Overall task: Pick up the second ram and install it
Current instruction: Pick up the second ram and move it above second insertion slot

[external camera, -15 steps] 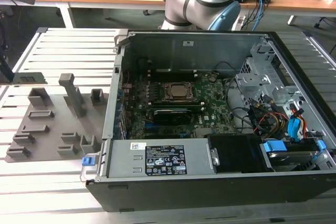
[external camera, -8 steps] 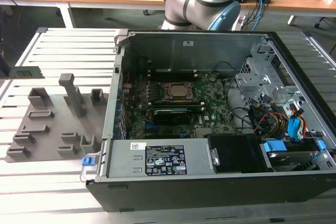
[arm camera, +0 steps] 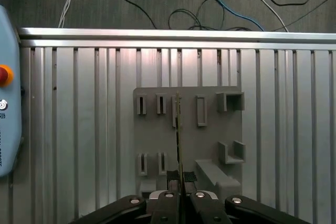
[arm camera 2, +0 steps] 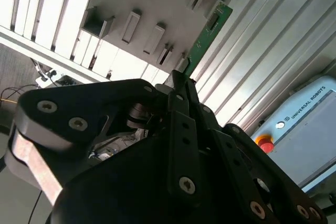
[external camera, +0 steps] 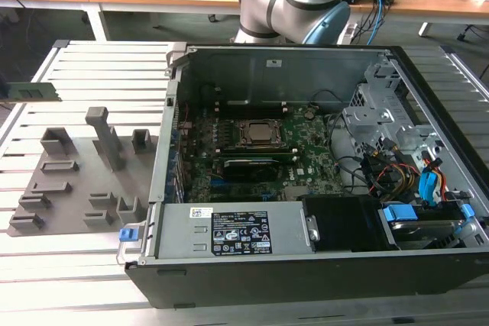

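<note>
Ram (external camera: 30, 91) at 9 o'clock from computer case (external camera: 267, 62), exterior view. Claw (arm camera: 178, 182) pinched narrow on its flat faces. Likely light, stiff, fragile; hold edges, avoid chips.

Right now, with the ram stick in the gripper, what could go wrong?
1. The gripper pinches the second ram near the middle, and both ends stick out. It might tilt or slip in the grip.
2. In the exterior view the stick hangs out by the grey fixture, well away from the motherboard. It could clip the case wall going in.
3. Loose cables lie beside the motherboard and might snag.
</note>
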Robot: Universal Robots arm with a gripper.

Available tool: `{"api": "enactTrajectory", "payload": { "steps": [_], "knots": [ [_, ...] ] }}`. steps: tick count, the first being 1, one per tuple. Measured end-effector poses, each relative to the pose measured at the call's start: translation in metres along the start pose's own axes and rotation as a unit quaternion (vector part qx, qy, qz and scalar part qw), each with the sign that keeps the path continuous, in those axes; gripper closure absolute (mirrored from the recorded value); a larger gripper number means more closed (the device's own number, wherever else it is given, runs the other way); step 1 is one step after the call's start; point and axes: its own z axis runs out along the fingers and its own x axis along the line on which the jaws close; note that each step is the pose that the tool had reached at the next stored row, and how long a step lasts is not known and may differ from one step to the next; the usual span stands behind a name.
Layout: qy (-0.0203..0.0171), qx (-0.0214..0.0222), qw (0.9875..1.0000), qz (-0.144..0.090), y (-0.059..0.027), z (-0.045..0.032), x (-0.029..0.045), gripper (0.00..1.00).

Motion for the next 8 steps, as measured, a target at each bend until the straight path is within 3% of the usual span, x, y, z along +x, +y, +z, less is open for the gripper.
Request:
{"api": "enactTrajectory", "payload": {
  "steps": [3,8],
  "knots": [
    [-0.0001,0.0000,1.0000,0.000,-0.0038,-0.0001,0.0000,0.86],
    [-0.0001,-0.0005,1.0000,0.000,-0.0285,-0.0008,-0.0001,0.86]
  ]
}}
